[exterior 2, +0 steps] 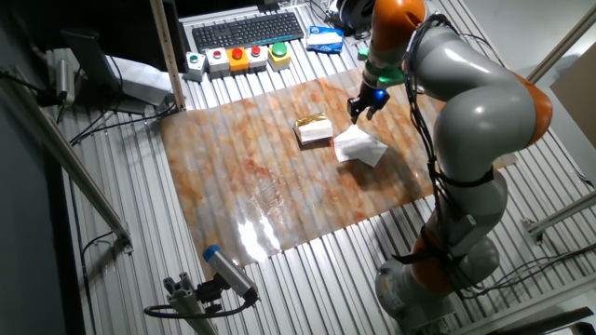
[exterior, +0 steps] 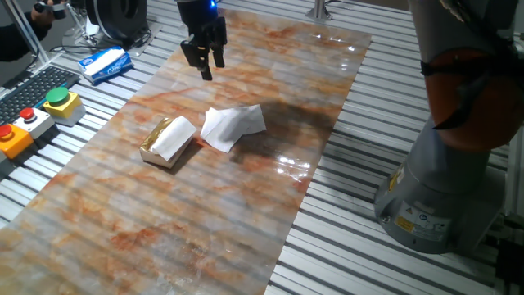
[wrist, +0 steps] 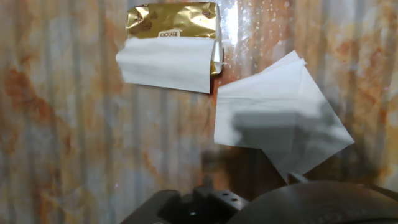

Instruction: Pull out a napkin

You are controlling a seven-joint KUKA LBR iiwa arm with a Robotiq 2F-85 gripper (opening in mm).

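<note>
Marbled worktop (exterior: 164, 221) is carrying everything. Napkin (exterior: 232, 126) is lying flat and loose just beside the gold foil packet (exterior: 161, 143), on its far-right side, apart from it. Another white sheet is sticking out of the packet. Claw (exterior: 205, 59) is hovering above, beyond the packet, released, grasping nothing.

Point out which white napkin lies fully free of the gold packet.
The loose napkin lying flat on the table beside the gold packet; the other napkin sticks out of that packet's opening.

Napkin (exterior: 232, 126) lies on the mat (exterior: 164, 221) — just beside the foil packet (exterior: 168, 139).
</note>
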